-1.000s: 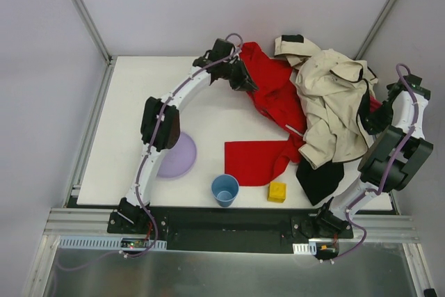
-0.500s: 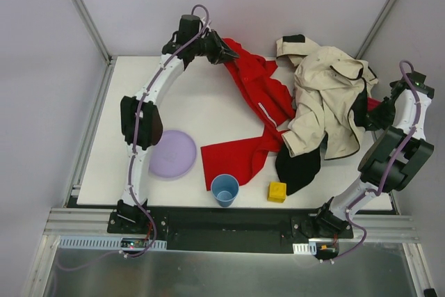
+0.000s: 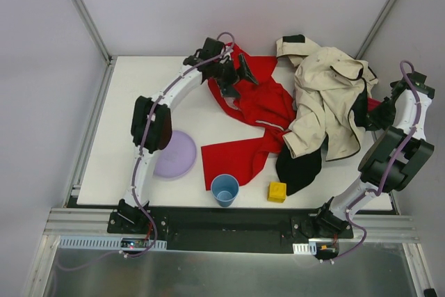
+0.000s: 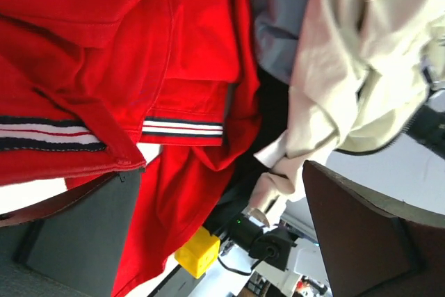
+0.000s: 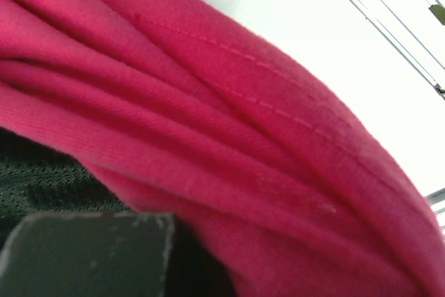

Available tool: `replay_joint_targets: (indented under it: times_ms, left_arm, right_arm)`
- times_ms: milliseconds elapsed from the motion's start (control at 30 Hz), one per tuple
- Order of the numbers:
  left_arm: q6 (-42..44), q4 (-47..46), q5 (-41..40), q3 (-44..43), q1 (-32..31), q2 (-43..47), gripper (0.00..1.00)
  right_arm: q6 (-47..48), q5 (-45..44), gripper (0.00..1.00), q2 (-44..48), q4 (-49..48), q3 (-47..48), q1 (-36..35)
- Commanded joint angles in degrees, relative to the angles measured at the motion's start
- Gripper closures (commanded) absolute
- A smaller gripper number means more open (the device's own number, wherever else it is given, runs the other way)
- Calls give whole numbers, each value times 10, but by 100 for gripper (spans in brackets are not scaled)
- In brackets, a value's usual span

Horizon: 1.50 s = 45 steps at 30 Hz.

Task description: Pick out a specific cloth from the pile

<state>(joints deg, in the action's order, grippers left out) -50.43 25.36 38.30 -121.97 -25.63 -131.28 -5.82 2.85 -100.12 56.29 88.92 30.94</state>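
Note:
The cloth, big and bright red, lies spread from the back middle of the table down toward the cup, its lower right edge against the pile. In the left wrist view the cloth shows a striped cuff. My left gripper hovers over its upper end, open, holding nothing. The pile is mostly a cream-and-black jacket at the right, with a grey-blue piece showing. My right gripper is tucked into the pile's right side. There a magenta cloth fills its view and folds over the shut jaws.
A purple plate lies at the left, partly under my left arm. A blue cup and a yellow block stand near the front edge, just below the red cloth's hem. Metal frame posts rise at the back corners.
My left gripper, shut on the red cloth, pulled it back and left, dragging the jacket leftward. It has now swung back right and opened, and the cloth's upper end has dropped.

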Motion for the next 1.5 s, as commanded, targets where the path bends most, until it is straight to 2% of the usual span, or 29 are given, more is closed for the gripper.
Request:
replay_joint_targets:
  times_ms: [0,133,333,467,533,567,633,700,733,767,1033,1100,1233,1267,1367,1467]
  left_arm:
    - [28,57,-29,-11,-21,-43,1]
    - [40,104,-58,-69,-37,-107,1]
    - [13,129,-54,-148,-61,-199,1]
    - [1,129,-57,-164,-75,-230,1]
    - [-6,129,-53,-165,-76,-243,15]
    - [-12,129,-48,-166,-75,-250,30]
    - [-19,129,-40,-176,-74,-263,64]
    - [-16,128,-39,-185,-74,-265,89]
    - [-12,128,-43,-186,-73,-260,99]
    - [-11,127,-46,-182,-71,-255,100]
    - [47,119,-68,-111,-43,-157,100]
    - [67,120,-72,-84,-43,-115,87]
    - [73,120,-87,8,-43,-15,38]
    - [70,120,-86,36,-43,7,28]
    - [61,121,-74,110,-40,67,19]
    - [49,121,-65,191,-31,117,16]
  right_arm:
    - [-12,-9,99,30,-3,2,15]
    - [-12,-6,99,33,-7,-2,16]
    - [-9,-1,99,33,-7,-8,17]
    - [-9,0,99,35,-7,-9,17]
    - [-9,-1,99,35,-8,-12,18]
    - [-8,0,99,36,-8,-13,18]
    - [-8,0,99,36,-8,-16,18]
    - [-7,0,99,36,-9,-19,18]
    - [-8,1,99,38,-10,-21,18]
    - [-8,2,99,38,-12,-24,18]
    - [-8,6,99,40,-13,-24,18]
    - [-9,6,99,41,-14,-25,19]
    - [-9,4,99,41,-15,-24,19]
    - [-9,4,99,42,-15,-24,19]
    - [-9,4,99,41,-15,-24,20]
    - [-9,7,99,39,-17,-23,20]
